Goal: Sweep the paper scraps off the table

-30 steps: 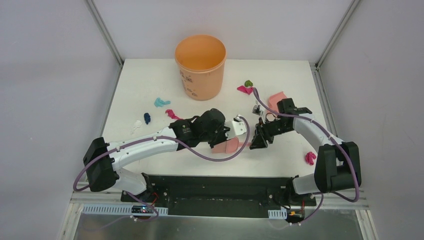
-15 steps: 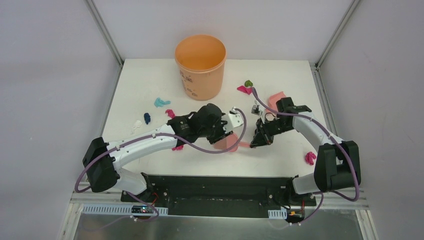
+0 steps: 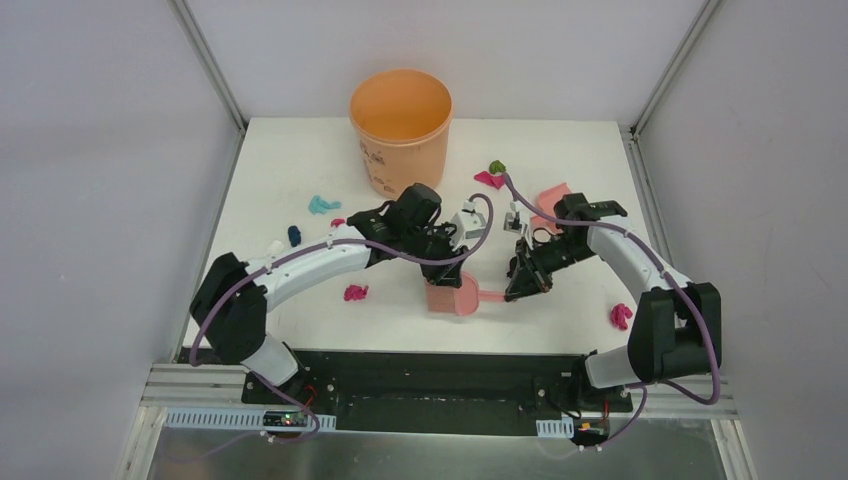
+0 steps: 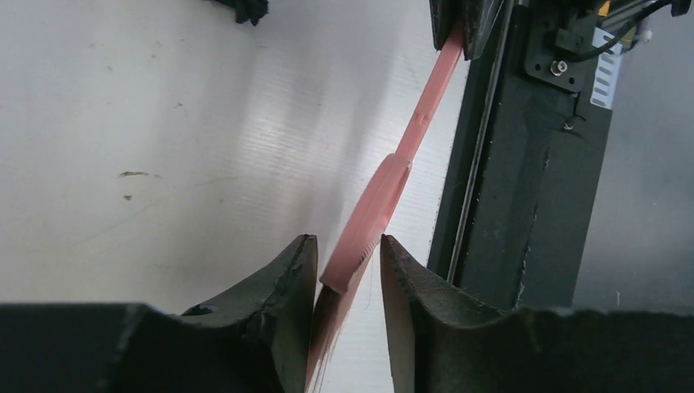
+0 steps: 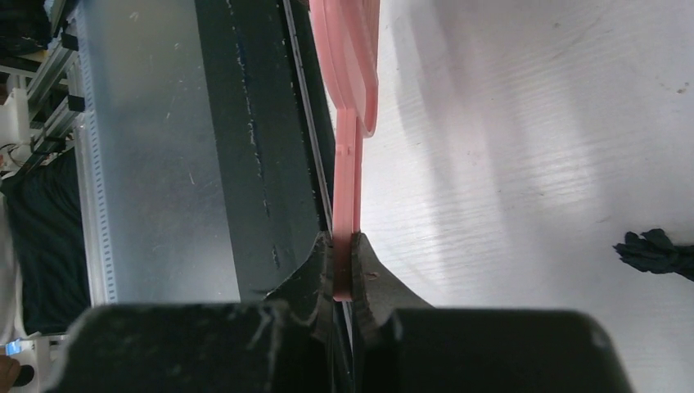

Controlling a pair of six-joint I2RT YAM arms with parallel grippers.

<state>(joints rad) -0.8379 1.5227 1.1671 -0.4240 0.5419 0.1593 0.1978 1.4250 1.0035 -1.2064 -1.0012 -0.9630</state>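
The pink hand brush (image 3: 452, 298) is held up above the front middle of the white table (image 3: 290, 160). My right gripper (image 3: 517, 290) is shut on the end of its handle (image 5: 348, 188). My left gripper (image 3: 450, 272) straddles the brush head (image 4: 364, 221) with its jaws slightly apart, a gap showing on one side. Paper scraps lie scattered: magenta and green (image 3: 490, 175), teal (image 3: 322, 205), dark blue (image 3: 294, 236), white (image 3: 274, 247), magenta (image 3: 355, 292) and magenta (image 3: 621, 316). A black scrap (image 5: 655, 250) also shows in the left wrist view (image 4: 245, 8).
The orange bucket (image 3: 400, 125) stands at the back middle. The pink dustpan (image 3: 553, 195) lies behind my right forearm. The black base rail (image 3: 440, 375) runs along the near edge. Grey walls and metal posts frame the table.
My left arm has swung toward the back and its wrist has turned over the brush head. A magenta scrap under that arm has come into view. The right gripper keeps the handle.
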